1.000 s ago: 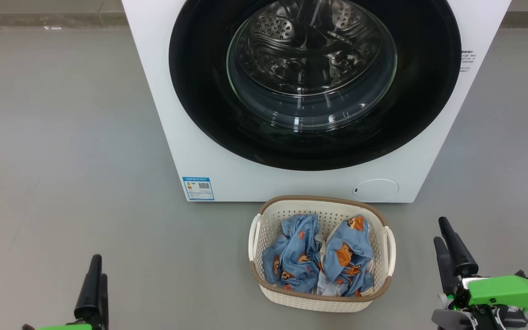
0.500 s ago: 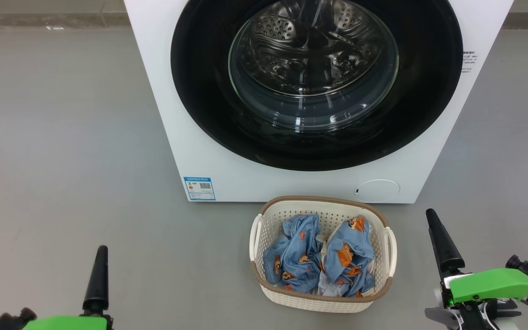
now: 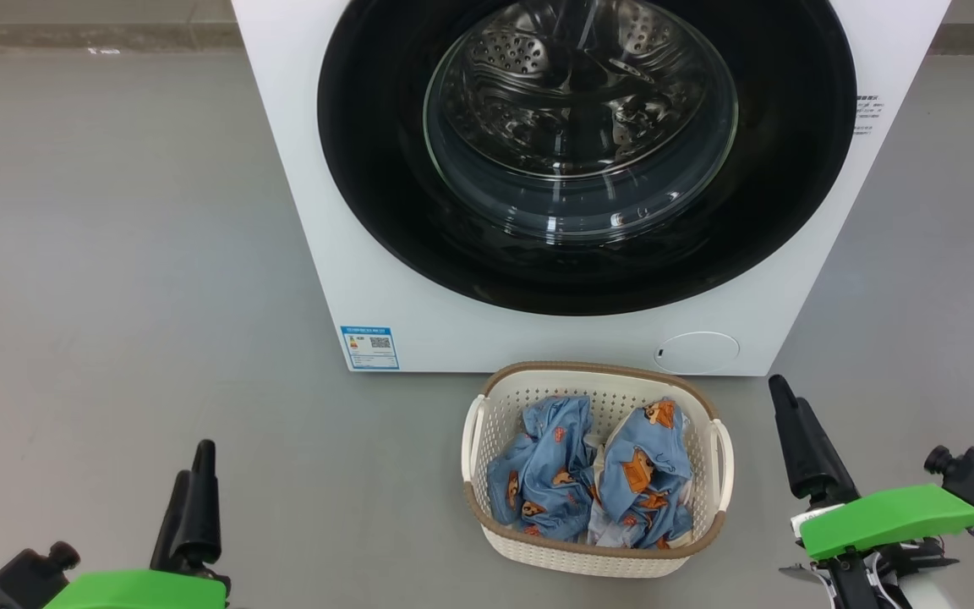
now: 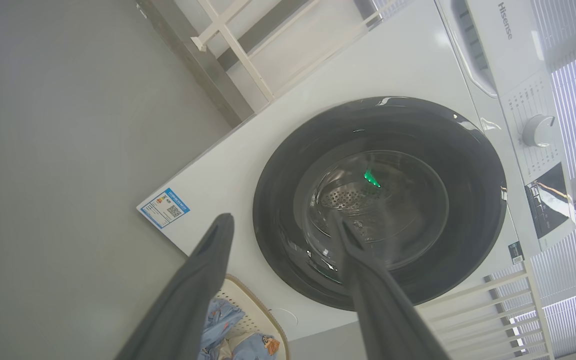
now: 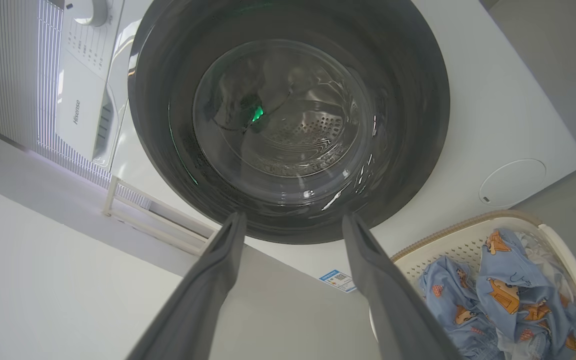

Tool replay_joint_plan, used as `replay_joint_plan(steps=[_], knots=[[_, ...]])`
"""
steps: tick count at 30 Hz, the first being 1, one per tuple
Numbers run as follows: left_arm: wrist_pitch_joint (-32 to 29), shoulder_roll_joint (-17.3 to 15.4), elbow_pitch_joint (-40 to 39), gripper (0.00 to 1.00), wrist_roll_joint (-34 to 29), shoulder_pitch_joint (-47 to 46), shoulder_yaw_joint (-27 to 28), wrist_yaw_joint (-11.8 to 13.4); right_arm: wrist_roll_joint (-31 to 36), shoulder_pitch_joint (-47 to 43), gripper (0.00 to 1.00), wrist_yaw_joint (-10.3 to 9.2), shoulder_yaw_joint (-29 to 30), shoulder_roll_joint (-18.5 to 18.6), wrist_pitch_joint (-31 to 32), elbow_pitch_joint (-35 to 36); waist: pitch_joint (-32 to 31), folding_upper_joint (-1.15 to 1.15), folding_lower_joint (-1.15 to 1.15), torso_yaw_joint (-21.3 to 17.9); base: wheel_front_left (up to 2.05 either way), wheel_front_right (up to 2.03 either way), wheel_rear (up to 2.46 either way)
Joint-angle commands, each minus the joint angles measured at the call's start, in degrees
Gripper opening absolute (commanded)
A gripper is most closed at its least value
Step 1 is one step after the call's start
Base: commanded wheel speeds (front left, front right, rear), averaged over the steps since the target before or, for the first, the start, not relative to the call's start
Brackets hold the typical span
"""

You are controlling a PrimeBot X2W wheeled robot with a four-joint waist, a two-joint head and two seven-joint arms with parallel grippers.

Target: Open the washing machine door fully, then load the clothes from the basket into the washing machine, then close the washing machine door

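Note:
The white washing machine [image 3: 309, 169] stands ahead, and its round black washing machine door [image 3: 369, 169] with a glass bowl window lies shut flat against the front. On the floor just before it sits the cream basket [image 3: 597, 369], holding the blue clothes [image 3: 555, 474] printed with orange animals. My left gripper [image 3: 193, 463] hovers open at the lower left, well left of the basket. To the basket's right my right gripper [image 3: 783, 393] is open too. Both wrist views show spread, empty fingers aimed at the door [image 4: 278, 200] [image 5: 408, 100].
Grey floor surrounds the machine. A blue-white label [image 3: 369, 347] and a round service flap [image 3: 697, 352] mark its lower front. The control knob [image 4: 538, 131] sits on the top panel. A white rail frame [image 4: 233, 45] stands behind the machine.
Both grippers have edged forward and inward, toward the machine, while their wrists rolled. The door, basket and clothes have not moved; the camera shifted only slightly.

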State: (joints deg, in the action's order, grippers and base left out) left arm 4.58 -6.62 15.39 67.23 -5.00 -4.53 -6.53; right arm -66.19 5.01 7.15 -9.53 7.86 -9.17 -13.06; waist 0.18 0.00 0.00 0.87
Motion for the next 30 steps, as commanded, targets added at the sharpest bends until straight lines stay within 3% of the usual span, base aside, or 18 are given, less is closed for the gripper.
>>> replay_joint_plan(steps=[1,15,30], knots=[[0.88,-1.51,-0.99,1.00,-2.75,-2.86,0.68,-0.27,3.35,3.25,1.00,0.19,-0.57,0.51,-0.79,1.34,-0.01,0.00,0.00,0.03,0.00,0.00,0.00],[3.07,-1.94,0.11,1.00,-16.25,-3.81,-0.10,-0.34,18.73,4.48,1.00,0.23,0.04,0.01,-1.95,-0.66,-0.12,0.00,0.00,0.28,0.00,0.00,0.00],[5.60,-2.37,1.72,1.00,-26.00,-5.00,-1.53,-0.58,33.62,5.51,1.00,0.27,1.81,-1.21,-3.29,-3.98,-0.17,0.00,0.00,0.39,0.00,0.00,0.00]])
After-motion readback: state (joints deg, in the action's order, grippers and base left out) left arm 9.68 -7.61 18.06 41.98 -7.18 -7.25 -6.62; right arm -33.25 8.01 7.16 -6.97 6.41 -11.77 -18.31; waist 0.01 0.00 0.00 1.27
